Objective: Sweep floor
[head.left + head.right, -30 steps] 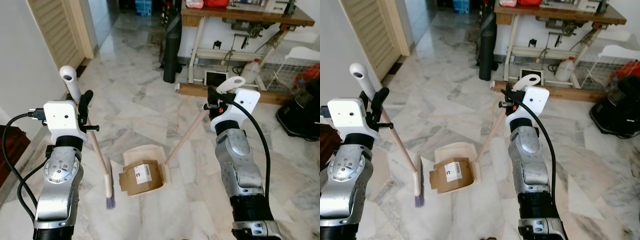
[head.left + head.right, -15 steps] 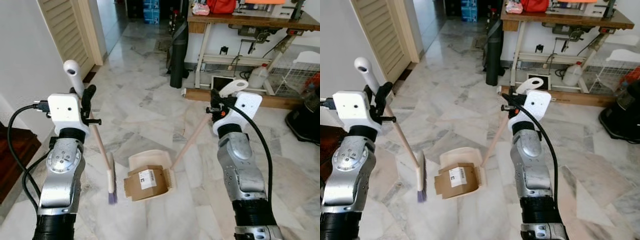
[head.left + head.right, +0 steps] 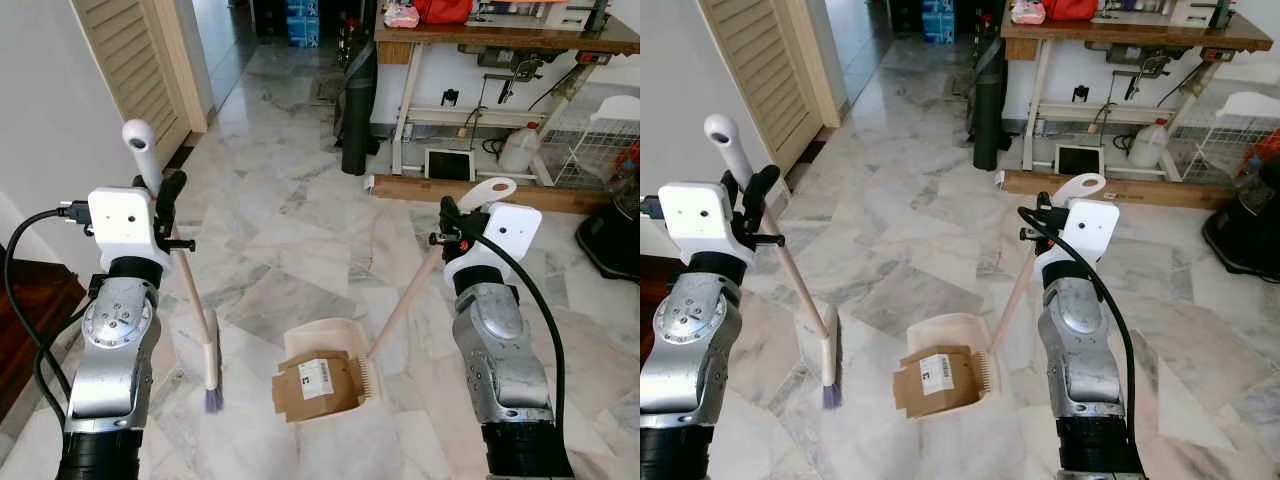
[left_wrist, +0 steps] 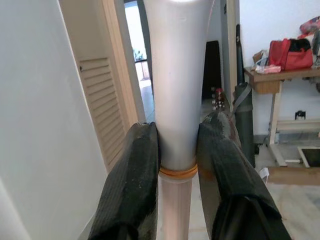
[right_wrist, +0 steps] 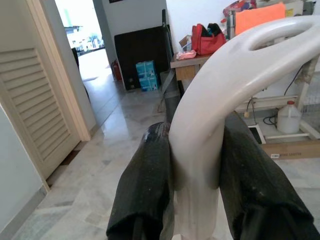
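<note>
Workbench (image 3: 500, 40), black bag (image 3: 358, 100), heater (image 3: 612, 240) stand beyond dustpan (image 3: 330, 360).

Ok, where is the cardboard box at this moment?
The cardboard box lies in the cream dustpan on the marble floor, low in the head views, between the broom on the robot's left and its right arm.

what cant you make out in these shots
- Label on the cardboard box in the dustpan: print too small to read in both eye views.
- Broom bristles' contact with the floor: too small to tell.
- Broom head and dustpan pan: cut off in the wrist views, where the left gripper and right gripper block the handles below.
- Worktable top: cropped by the upper edge.
</note>
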Robot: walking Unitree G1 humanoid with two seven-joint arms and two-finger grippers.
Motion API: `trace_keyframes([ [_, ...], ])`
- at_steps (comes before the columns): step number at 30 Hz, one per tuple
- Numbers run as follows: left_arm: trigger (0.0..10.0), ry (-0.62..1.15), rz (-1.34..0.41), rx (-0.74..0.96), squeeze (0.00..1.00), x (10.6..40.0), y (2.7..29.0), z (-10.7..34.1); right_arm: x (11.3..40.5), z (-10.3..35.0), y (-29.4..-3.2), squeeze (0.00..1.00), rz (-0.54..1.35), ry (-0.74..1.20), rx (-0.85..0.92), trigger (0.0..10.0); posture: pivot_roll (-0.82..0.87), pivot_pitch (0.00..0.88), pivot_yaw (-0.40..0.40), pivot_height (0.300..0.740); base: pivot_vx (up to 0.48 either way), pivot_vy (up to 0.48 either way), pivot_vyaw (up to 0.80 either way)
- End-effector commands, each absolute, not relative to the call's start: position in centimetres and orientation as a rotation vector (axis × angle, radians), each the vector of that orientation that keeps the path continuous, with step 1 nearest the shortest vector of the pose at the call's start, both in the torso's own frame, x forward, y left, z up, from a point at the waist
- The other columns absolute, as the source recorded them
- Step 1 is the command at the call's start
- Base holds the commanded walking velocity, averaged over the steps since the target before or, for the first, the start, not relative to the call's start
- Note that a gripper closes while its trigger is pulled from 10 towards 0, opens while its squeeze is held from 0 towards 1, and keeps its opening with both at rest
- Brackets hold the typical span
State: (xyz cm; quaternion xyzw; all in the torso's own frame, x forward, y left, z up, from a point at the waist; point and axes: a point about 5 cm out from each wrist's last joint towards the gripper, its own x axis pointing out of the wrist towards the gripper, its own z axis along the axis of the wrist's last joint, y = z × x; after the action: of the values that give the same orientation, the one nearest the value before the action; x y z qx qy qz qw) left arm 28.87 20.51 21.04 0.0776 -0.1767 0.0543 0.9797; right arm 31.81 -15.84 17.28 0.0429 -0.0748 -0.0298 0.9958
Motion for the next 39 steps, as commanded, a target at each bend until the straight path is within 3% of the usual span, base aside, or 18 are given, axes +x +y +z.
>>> trace_keyframes([
  [1, 10.0, -0.420, 0.127, 0.156, 0.00, 28.0, 20.7, 22.1, 31.1, 19.1, -15.8, 0.00, -0.054, -0.228, 0.110, 10.0, -0.06, 0.038, 0.021, 0.740, 0.000, 0.000, 0.00],
  [18, 10.0, -0.406, 0.123, 0.163, 0.00, 27.3, 20.8, 21.8, 29.5, 18.4, -16.1, 0.00, -0.061, -0.194, 0.110, 10.0, -0.07, 0.027, 0.029, 0.740, 0.000, 0.000, 0.00],
  [39, 10.0, -0.394, 0.116, 0.166, 0.00, 26.6, 20.5, 21.4, 29.1, 18.5, -15.8, 0.00, -0.054, -0.175, 0.159, 10.0, -0.06, 0.025, 0.015, 0.740, 0.000, 0.000, 0.76],
])
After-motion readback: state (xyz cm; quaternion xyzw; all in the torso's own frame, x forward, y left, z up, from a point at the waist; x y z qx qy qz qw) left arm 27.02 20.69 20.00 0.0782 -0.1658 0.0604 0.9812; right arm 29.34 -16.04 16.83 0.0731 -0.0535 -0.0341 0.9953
